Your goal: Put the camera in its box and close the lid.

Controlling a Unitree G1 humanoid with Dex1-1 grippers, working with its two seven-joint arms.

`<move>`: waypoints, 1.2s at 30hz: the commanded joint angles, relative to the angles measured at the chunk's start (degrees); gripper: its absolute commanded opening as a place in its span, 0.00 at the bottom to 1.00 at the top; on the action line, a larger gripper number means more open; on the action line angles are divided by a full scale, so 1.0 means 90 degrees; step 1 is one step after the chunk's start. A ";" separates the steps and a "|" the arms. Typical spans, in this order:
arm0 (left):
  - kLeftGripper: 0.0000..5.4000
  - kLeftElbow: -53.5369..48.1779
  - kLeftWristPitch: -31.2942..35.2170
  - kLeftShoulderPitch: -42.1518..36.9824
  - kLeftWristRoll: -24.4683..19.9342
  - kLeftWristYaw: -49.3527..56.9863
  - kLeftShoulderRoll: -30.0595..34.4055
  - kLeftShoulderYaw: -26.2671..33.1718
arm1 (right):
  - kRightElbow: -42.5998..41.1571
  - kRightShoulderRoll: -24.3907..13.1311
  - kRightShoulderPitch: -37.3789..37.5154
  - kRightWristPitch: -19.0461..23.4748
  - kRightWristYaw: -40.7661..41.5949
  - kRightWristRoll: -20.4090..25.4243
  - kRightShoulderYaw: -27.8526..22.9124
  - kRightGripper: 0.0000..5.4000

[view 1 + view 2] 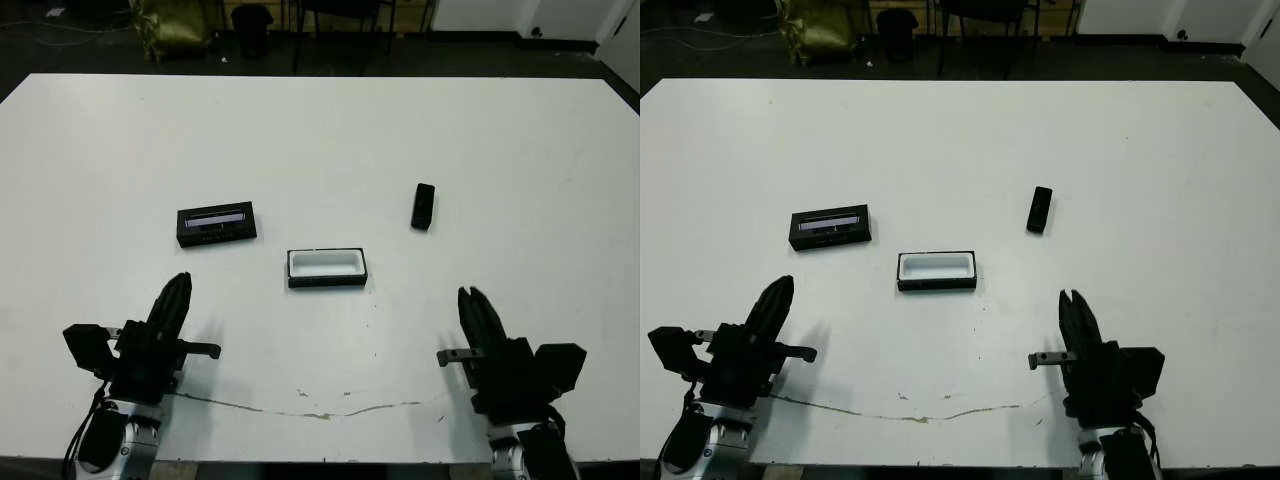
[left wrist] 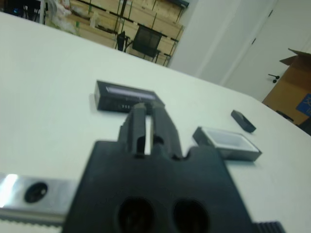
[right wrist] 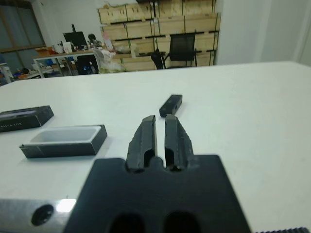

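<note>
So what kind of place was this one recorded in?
Probably a lab or workshop with storage, not a home. Beyond the white table, the right wrist view shows shelves of cardboard boxes, a black office chair and a cluttered desk with a monitor. The left wrist view shows another carton by a door.

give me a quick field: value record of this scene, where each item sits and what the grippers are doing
camera: camera lies on the bare table, on the robot's right, apart from the box
box: box sits near table centre, open, white lining showing, nothing inside
lid: lid lies off the box on the robot's left, glossy strip up
left gripper: left gripper near the front edge, fingers together, holding nothing
right gripper: right gripper near the front edge, fingers together, holding nothing
table: white table
task progress: not started
</note>
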 commanded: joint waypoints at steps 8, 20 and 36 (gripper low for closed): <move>0.00 0.0022 0.0386 -0.0426 -0.0014 0.0068 0.0138 0.0071 | 0.0596 -0.0279 -0.0462 0.0139 -0.0110 -0.0118 0.0009 0.00; 0.00 -0.0069 0.0571 -0.0375 -0.0046 0.0152 -0.0002 -0.0155 | 0.0494 -0.0172 -0.2178 0.1534 -0.1222 -0.0612 -0.0142 0.00; 0.00 0.0187 0.0279 -0.0486 0.0013 -0.0015 -0.0062 -0.0198 | 0.2980 -0.0422 -0.5671 0.2630 -0.2099 -0.1681 -0.0083 0.14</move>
